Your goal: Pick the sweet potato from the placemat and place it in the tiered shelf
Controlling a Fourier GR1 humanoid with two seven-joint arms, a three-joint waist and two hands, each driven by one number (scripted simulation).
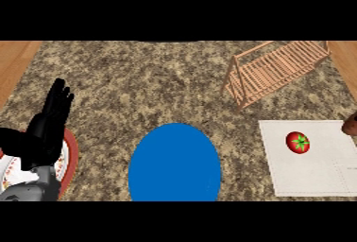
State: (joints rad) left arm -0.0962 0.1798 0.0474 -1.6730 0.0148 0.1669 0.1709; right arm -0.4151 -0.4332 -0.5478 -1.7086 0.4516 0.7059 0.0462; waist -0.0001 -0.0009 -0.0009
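A brown sweet potato (351, 124) shows only partly at the right edge, at the far right corner of the white placemat (314, 177). The wooden tiered shelf (275, 71) lies tilted at the back right of the counter, apart from the placemat. My left hand (47, 127) rests open at the left, fingers pointing up, far from the sweet potato and holding nothing. My right hand does not show in the head view.
A red tomato (298, 142) with a green stem lies on the placemat. A blue plate (175, 163) sits at the front middle. A white plate with a red rim (70, 156) lies under my left forearm. Wooden floor shows beyond the speckled counter's left and right edges.
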